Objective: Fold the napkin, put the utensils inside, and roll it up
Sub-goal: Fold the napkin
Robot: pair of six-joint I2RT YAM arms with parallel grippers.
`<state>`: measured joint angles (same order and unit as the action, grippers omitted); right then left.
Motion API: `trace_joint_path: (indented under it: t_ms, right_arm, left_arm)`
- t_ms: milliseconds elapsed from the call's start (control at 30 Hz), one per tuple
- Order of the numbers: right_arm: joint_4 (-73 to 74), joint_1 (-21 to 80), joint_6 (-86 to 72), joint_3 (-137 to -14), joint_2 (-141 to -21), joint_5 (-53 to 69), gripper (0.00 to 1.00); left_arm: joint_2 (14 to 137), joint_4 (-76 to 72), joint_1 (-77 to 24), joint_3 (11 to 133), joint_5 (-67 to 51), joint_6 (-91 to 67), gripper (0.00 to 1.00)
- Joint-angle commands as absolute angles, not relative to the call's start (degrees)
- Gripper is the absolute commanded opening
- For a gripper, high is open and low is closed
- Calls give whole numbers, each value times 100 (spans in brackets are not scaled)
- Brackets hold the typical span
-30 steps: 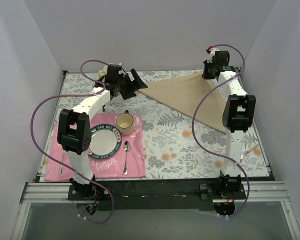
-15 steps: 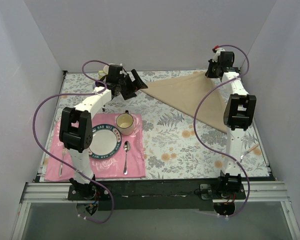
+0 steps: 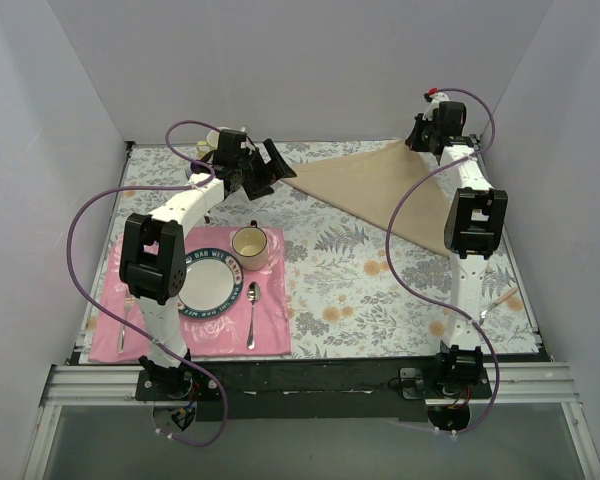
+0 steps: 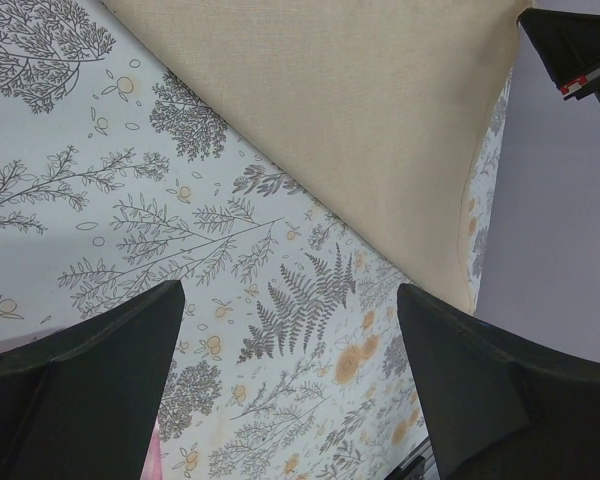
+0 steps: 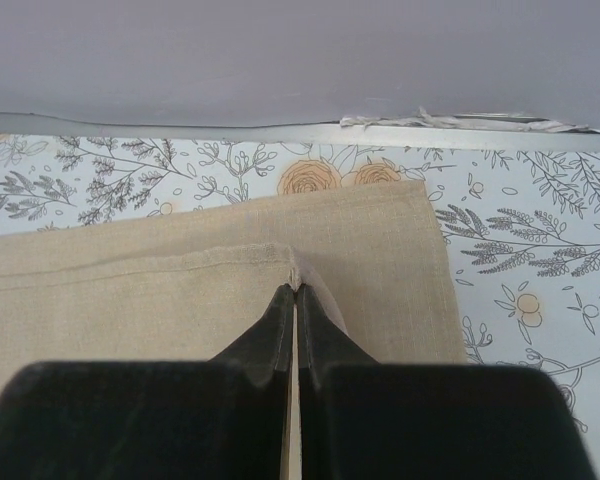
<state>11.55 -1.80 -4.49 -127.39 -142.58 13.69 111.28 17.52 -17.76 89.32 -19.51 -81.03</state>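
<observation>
Right pincer (image 5: 295,297) clamps shut on the hem of the beige napkin (image 5: 160,290), which lies folded into a triangle at the far right of the tabletop (image 3: 360,290). Left pincer (image 4: 290,345) hangs spread wide near its other tip. So thin a bite may slip, or drag the whole cloth askew. The spoon (image 3: 252,308) lies well apart beside the plate (image 3: 202,311), whose rim lettering is too small to read.

Plate (image 3: 208,311) rim: white lettering around blue band, too small to read. No other text legible.
</observation>
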Motion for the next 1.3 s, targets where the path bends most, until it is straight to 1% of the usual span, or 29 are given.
trace_joint_path:
  t_ms: [0, 467, 633, 967, 1267]
  right_arm:
    - [589, -211, -659, -13209, -14388, 1292, 1]
    - [97, -351, -1160, -13148, -14554, 1301, 1]
    - [-95, -387, -1379, -13315, -14695, 1397, 1]
    - [-220, -396, -1450, -13307, -14810, 1459, 1]
    - [-211, -396, -1450, -13061, -14810, 1450, 1]
  left_arm:
    - [11021, 1705, -1793, 9123, -1863, -8077, 88]
    - [11083, 1705, -1793, 9167, -1872, -8077, 88]
    - [11100, 1714, -1793, 9167, -1854, -8068, 88]
    - [11180, 1714, -1793, 9211, -1890, -8086, 88]
    - [11241, 1705, -1802, 9246, -1925, -8077, 88]
